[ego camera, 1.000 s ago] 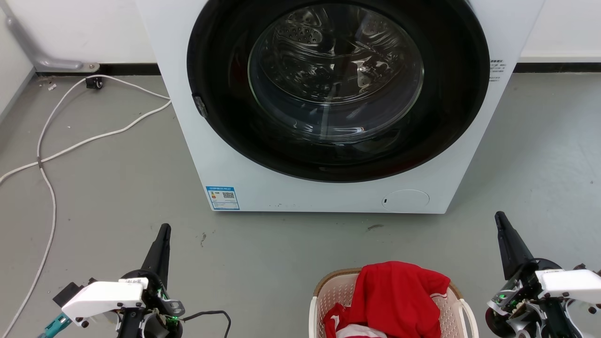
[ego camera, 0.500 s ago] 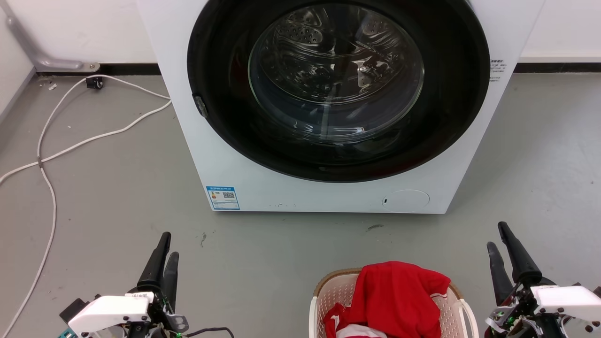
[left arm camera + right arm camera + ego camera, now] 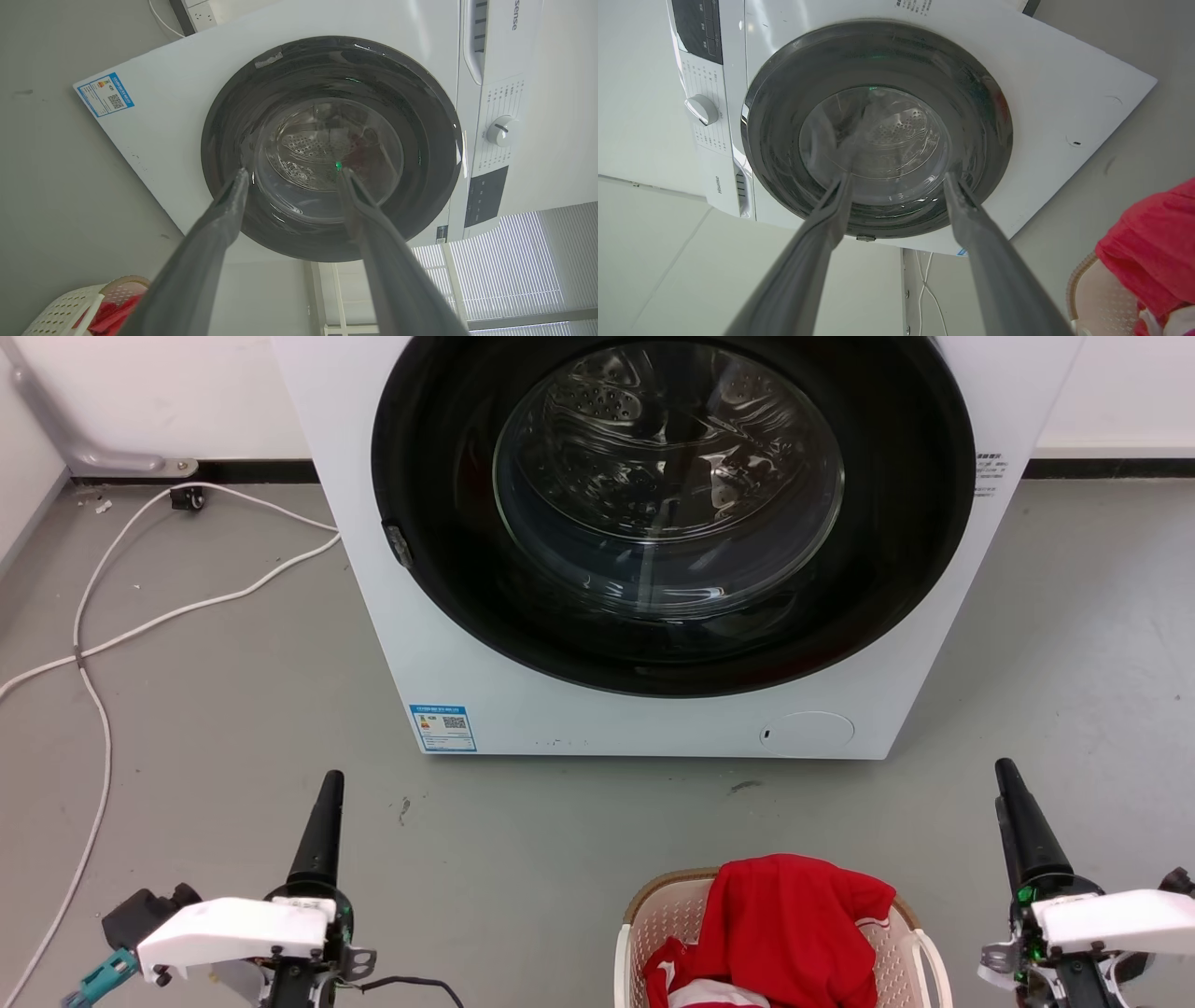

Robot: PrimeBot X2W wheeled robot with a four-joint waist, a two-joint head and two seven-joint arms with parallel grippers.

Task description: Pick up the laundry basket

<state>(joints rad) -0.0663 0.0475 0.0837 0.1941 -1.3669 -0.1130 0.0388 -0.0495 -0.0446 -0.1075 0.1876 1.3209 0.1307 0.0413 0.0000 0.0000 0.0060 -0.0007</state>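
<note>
The laundry basket is a pale perforated oval with a brown rim and a white handle. It stands on the grey floor at the bottom centre of the head view, with a red garment heaped in it. My left gripper hovers to its left and my right gripper to its right, both well apart from it. In the wrist views the left gripper and the right gripper are open and hold nothing. The basket also shows at a lower corner of each wrist view.
A big white washing machine with its round dark door shut stands just beyond the basket. White cables trail over the floor at the left. A grey pipe runs along the back wall.
Both wrists have rolled: the two fingers seen side by side half a second ago now line up as one in the head view. Both grippers sit slightly higher in that view. The basket has stayed put.
</note>
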